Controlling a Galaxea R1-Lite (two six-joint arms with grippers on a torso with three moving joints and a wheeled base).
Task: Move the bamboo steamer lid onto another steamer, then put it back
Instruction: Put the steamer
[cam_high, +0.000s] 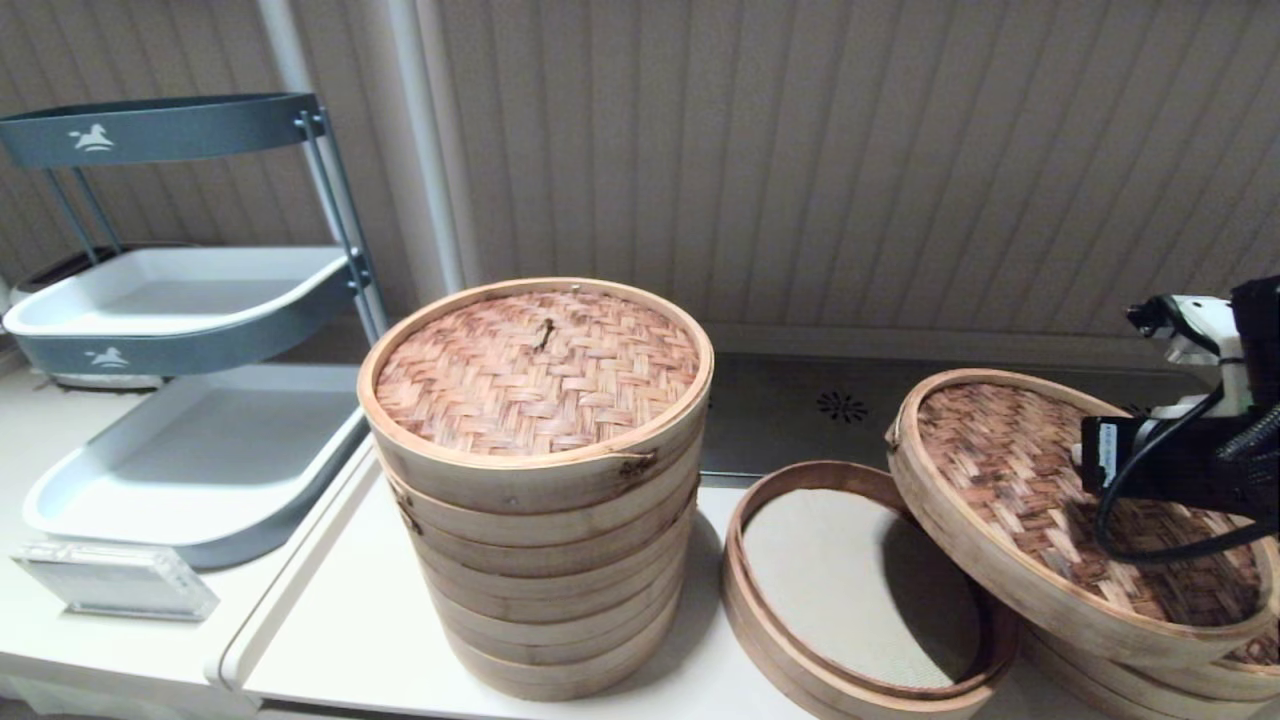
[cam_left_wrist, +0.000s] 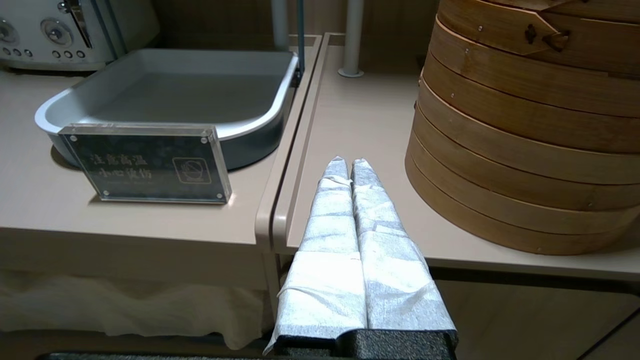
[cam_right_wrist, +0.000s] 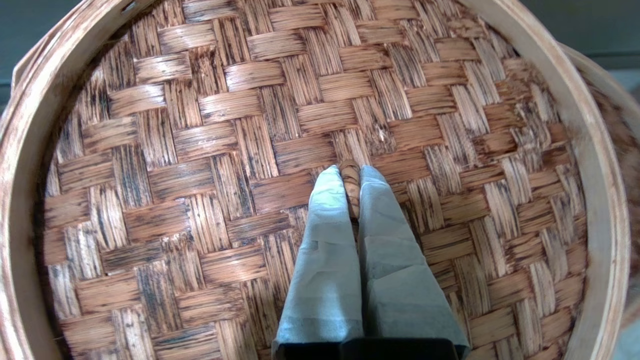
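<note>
The bamboo steamer lid (cam_high: 1010, 480), dark-brown woven with a pale hoop rim, hangs tilted at the right, its left edge raised above the low steamer ring (cam_high: 850, 590) with the beige mesh liner. Its lower right edge lies over a stack of steamers (cam_high: 1120, 680). In the right wrist view the lid (cam_right_wrist: 200, 165) fills the picture, and my right gripper (cam_right_wrist: 350, 175) is shut on its small centre knot (cam_right_wrist: 350, 181). In the head view the right arm (cam_high: 1190, 450) covers the lid's centre. My left gripper (cam_left_wrist: 350, 162) is shut and empty, parked at the counter's front edge.
A tall many-tiered pale steamer (cam_high: 540, 520) with a reddish-tan woven lid (cam_high: 535, 365) stands left of the ring. A grey tiered tray rack (cam_high: 190, 440) and an acrylic sign (cam_left_wrist: 147, 165) sit at the far left. A dark induction plate (cam_high: 800, 415) lies behind.
</note>
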